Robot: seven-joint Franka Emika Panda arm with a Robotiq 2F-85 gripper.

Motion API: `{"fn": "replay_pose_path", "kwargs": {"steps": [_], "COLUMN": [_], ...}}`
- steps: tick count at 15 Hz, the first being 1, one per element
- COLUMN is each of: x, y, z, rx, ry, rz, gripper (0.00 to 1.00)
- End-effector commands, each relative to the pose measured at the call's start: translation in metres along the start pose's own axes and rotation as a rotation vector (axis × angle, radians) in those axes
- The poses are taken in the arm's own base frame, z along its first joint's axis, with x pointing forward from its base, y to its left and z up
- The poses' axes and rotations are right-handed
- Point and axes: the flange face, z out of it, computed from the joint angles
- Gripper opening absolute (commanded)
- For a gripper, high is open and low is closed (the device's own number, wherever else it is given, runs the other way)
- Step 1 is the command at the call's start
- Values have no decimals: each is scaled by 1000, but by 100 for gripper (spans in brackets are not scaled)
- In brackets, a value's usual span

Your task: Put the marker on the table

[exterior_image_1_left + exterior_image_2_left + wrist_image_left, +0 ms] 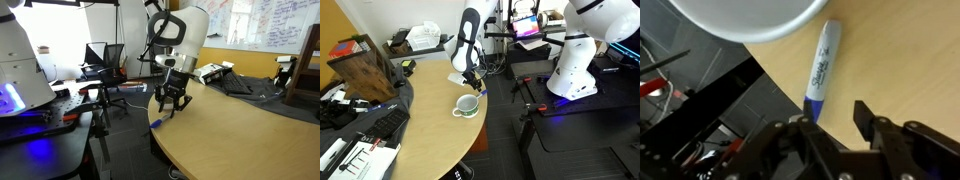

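A white robot arm (180, 35) reaches down over a light tan wooden table (240, 140) with a curved edge. The view from the wrist camera looks down at a slant. The marker (823, 65) lies flat on the table (910, 60), close to the curved edge. It has a pale barrel with dark lettering and a blue end. The blue end points toward the gripper (835, 125). Its other end lies just beside the rim of a white mug (745, 15).

The gripper's two black fingers (865, 118) are spread apart and hold nothing. The marker's blue end sits just ahead of the gap between them, and nothing touches it.

In an exterior view, the gripper (172, 103) hangs low over the table's curved edge, with a small blue streak, the marker (157, 124), beside it at the rim. In an exterior view, the mug (467, 105) stands near the same edge, just beside the gripper (470, 78).
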Motion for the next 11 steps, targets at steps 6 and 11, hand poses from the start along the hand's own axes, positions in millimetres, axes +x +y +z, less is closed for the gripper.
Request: {"fn": "replay_pose_path", "kwargs": {"steps": [6,11], "x": [26,31], "y": [31,80], "z": [-113,-177], "rx": [265,295], "ry": [-164,-158], "rz": [-127,-327], "gripper": [100,100]}}
